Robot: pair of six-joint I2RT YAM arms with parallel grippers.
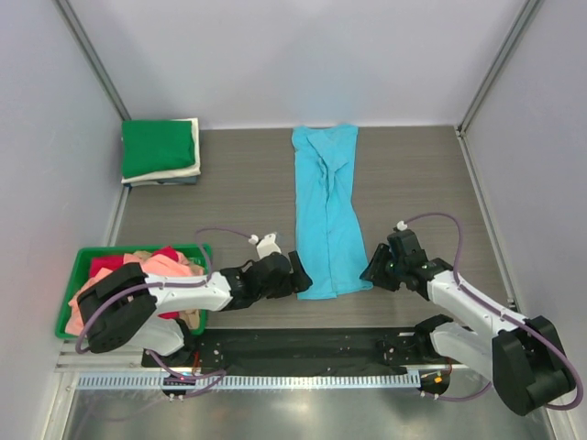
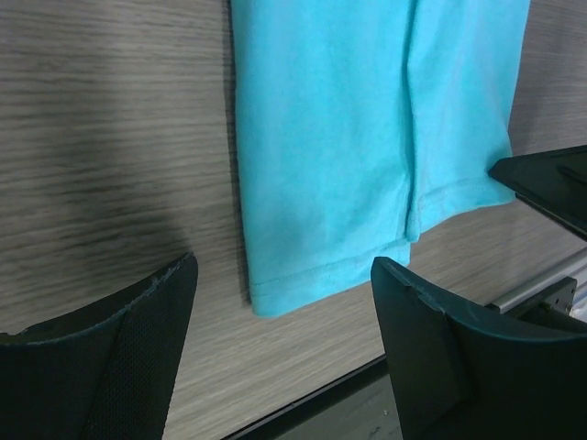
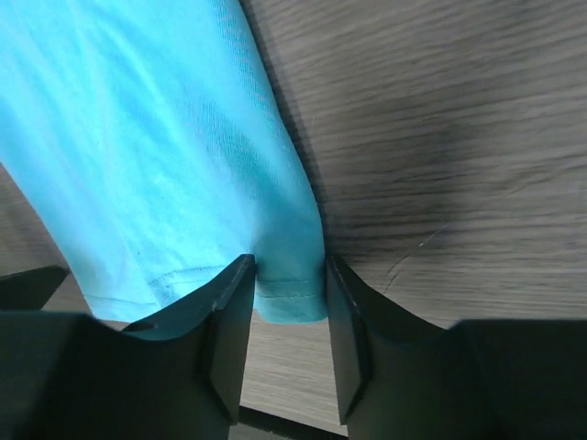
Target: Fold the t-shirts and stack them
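A sky-blue t-shirt [image 1: 326, 211] lies on the table as a long narrow strip, its hem toward me. My left gripper [image 1: 299, 271] is open at the hem's near-left corner [image 2: 275, 293], its fingers [image 2: 138, 348] low over the wood with the corner between them. My right gripper [image 3: 289, 264] straddles the near-right hem corner [image 3: 293, 298]. Its jaws are narrowed round the cloth but still apart. In the top view the right gripper [image 1: 372, 269] sits at the strip's right edge. More t-shirts, salmon-pink and red [image 1: 151, 266], are heaped in the bin.
A folded stack [image 1: 160, 151], green on top of cream, rests at the far left corner. The green bin [image 1: 84, 258] stands at the near left beside the left arm. A black strip [image 1: 293, 348] runs along the table's near edge. Grey walls enclose the table.
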